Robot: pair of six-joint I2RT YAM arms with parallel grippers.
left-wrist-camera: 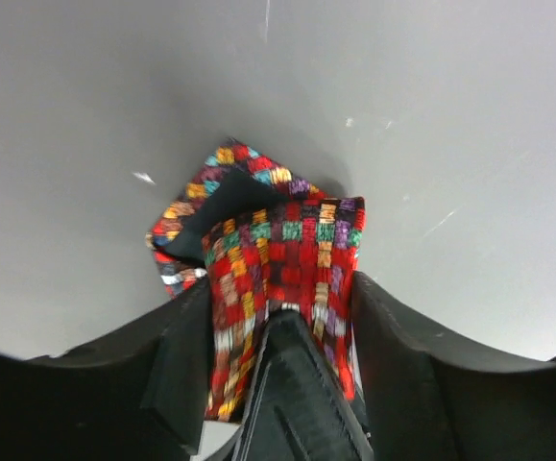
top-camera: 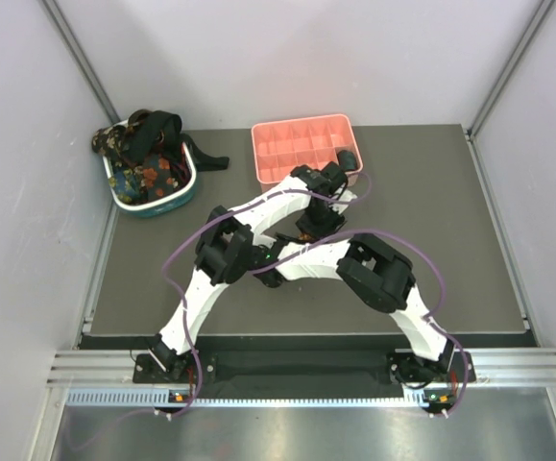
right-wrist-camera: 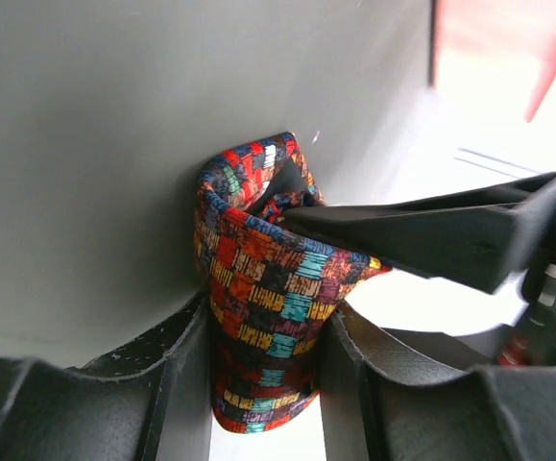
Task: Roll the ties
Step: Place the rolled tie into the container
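Seeing the plaid tie (right-wrist-camera: pixel 263 288) coiled over the tabletop (top-camera: pixel 450 250) beside the pink tray (top-camera: pixel 302 122), right jaws pinching it, left jaws flanking it, grip unclear; I'd wind snugly so nothing springs loose.

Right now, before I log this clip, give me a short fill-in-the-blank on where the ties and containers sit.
1. The tie between the right pincer's fingers has a ___ pattern.
2. In the top view, the pink tray stands to the ___ of the basket.
3. The other ties lie heaped in the ___.

Missing words: plaid; right; basket.
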